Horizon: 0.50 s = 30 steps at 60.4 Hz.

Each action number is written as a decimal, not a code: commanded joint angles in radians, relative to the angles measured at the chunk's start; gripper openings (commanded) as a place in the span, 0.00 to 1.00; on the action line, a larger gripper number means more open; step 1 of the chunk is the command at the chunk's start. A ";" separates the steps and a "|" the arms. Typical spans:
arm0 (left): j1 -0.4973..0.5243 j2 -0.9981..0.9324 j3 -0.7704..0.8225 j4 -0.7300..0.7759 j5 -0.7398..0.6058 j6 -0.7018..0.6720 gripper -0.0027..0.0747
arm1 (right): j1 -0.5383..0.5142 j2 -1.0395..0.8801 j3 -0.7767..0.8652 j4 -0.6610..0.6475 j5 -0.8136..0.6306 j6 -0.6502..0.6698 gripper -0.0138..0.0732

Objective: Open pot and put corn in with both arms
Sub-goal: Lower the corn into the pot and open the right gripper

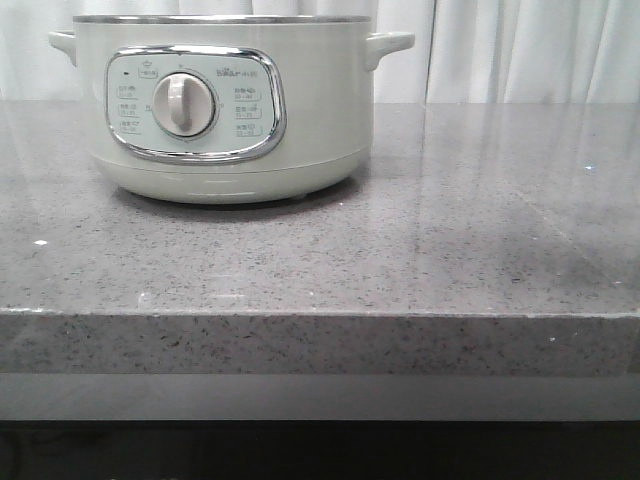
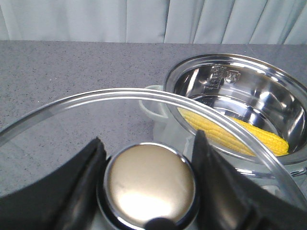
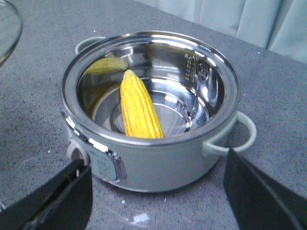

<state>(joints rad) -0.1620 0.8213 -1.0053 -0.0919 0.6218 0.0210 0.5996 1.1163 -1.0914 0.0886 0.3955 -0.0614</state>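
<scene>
While my left jaws [image 2: 148, 187] clamp the glass lid's knob [image 2: 149, 184], my right jaws [image 3: 158, 191] hang wide open and empty. Corn [image 3: 139, 108] lies inside the pot [image 3: 148, 163], tip toward 11 o'clock. Risk: lid [image 2: 72, 124] could tilt and slip onto the surface [image 1: 450, 250].

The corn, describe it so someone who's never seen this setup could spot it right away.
Find the pot, the big pale cream-green cooker on the grey speckled counter, lid off. Look inside its shiny steel bowl: the corn lies there, leaning against the wall with its pointed tip up. It is the only bright yellow thing, ridged with kernel rows; the faint yellow shape beside it is just its reflection.
</scene>
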 commanded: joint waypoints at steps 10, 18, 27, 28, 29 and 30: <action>0.002 -0.013 -0.040 -0.007 -0.150 0.000 0.39 | -0.004 -0.228 0.181 -0.007 -0.099 0.001 0.83; 0.002 -0.013 -0.040 -0.007 -0.150 0.000 0.39 | -0.004 -0.317 0.250 -0.007 -0.094 0.001 0.83; 0.002 -0.013 -0.040 -0.007 -0.150 0.000 0.39 | -0.004 -0.389 0.302 -0.007 -0.091 0.001 0.83; 0.002 -0.013 -0.040 -0.007 -0.150 0.000 0.39 | -0.004 -0.397 0.306 -0.007 -0.091 0.001 0.83; 0.002 -0.013 -0.040 -0.007 -0.150 0.000 0.39 | -0.004 -0.401 0.309 -0.007 -0.091 0.001 0.83; 0.002 -0.013 -0.040 -0.007 -0.150 0.000 0.39 | -0.004 -0.405 0.312 -0.007 -0.092 0.001 0.83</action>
<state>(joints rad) -0.1620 0.8213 -1.0053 -0.0919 0.6218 0.0210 0.5996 0.7390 -0.7672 0.0886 0.3863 -0.0595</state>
